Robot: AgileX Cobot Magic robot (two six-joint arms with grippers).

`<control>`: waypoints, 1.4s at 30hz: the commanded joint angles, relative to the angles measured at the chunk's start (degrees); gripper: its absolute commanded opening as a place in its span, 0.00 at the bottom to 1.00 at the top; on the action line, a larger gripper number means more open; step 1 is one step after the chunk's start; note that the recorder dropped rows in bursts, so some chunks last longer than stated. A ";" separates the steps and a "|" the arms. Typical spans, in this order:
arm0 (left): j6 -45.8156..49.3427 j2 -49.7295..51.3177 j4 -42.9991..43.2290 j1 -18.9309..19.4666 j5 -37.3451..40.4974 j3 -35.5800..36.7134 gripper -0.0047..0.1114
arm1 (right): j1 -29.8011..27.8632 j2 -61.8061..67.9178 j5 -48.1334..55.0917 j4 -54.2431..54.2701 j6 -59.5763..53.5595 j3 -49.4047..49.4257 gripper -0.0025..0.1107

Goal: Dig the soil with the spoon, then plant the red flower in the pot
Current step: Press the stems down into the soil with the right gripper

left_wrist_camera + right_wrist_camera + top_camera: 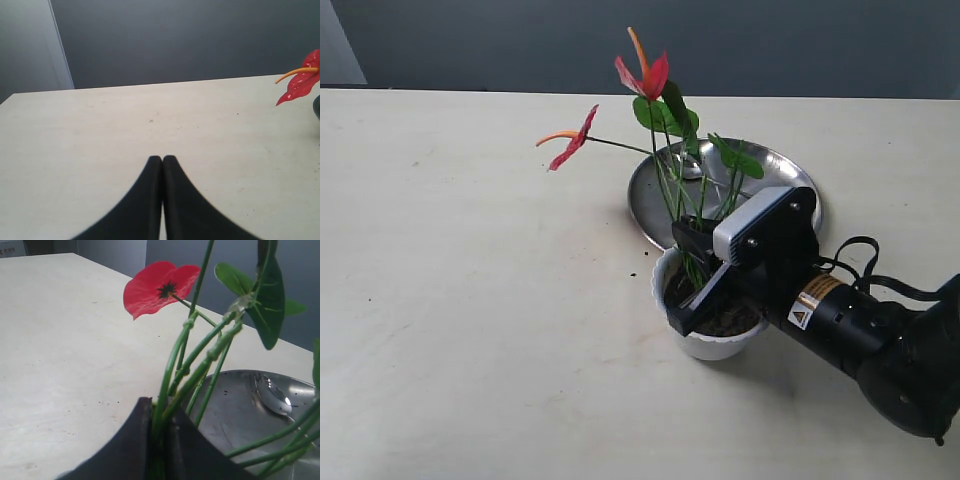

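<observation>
The red flower (645, 76) stands upright with its green stems running down into the small white pot (705, 345), which holds dark soil (732, 320). My right gripper (685, 275) is shut on the stems just above the soil; its wrist view shows the stems (172, 375) pinched between the black fingers (127, 445). One red bloom (157, 287) hangs over the table. The spoon (272, 392) lies in the round steel plate (790, 185) behind the pot. My left gripper (162, 160) is shut and empty over bare table, and one bloom (302, 80) shows at that view's edge.
The steel plate (230, 410) sits directly behind the pot, almost touching it. A few soil crumbs (638, 268) lie on the pale table (470, 300) near the pot. A dark wall backs the table's far edge.
</observation>
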 commanded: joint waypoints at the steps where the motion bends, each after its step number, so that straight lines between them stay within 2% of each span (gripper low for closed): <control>1: -0.13 -0.13 0.15 -0.10 -0.01 -0.02 0.04 | -0.27 0.21 4.45 -0.61 0.13 0.49 0.02; 6: -0.13 -0.13 0.15 -0.10 -0.01 -0.02 0.04 | -0.27 0.21 4.58 -0.74 0.13 0.49 0.04; 10: -0.13 -0.13 0.15 -0.10 -0.01 -0.02 0.04 | -0.27 0.21 4.58 -0.85 0.13 0.49 0.21; 13: -0.13 -0.13 0.15 -0.10 -0.01 -0.02 0.04 | -0.27 0.21 4.58 -0.85 0.13 0.49 0.28; 23: -0.13 -0.13 0.15 -0.10 -0.01 -0.02 0.04 | -0.27 -0.68 7.09 -0.34 0.29 0.49 0.28; 31: -0.13 -0.13 0.15 -0.10 -0.01 -0.02 0.04 | -0.27 -3.53 12.13 -0.34 0.29 0.49 0.47; 42: -0.13 -0.13 0.15 -0.10 -0.01 -0.02 0.04 | -0.27 -10.94 14.40 1.30 0.38 3.43 0.46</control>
